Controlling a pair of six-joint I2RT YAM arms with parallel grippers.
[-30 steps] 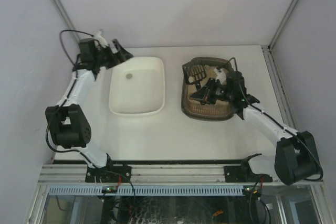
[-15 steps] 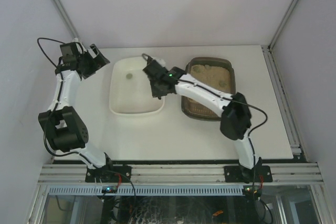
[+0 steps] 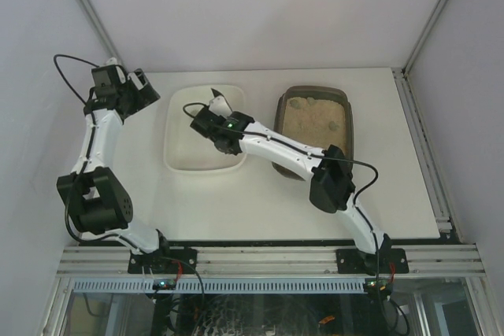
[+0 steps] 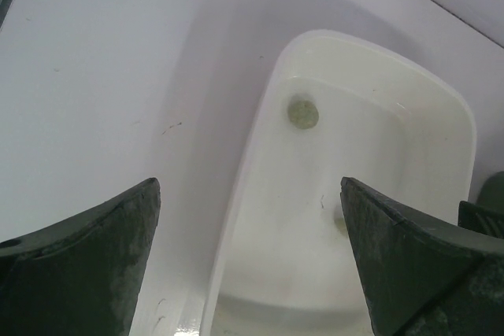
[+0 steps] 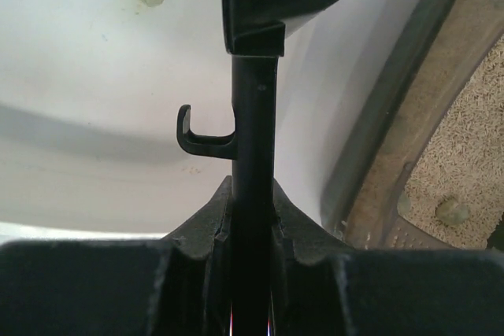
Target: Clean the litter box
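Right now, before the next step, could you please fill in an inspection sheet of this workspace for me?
Surface: white table, two trays side by side.
Job's things: litter box with sandy litter and at least one clump; black scoop over the white tub, which holds one greenish lump.
Clutter: nothing seen.
Grippers: left gripper open, by the tub's far left corner; right gripper shut on the scoop's handle.
Cables: black cable loop on the left arm, another on the right.
Surroundings: white walls; metal rail at the near edge.
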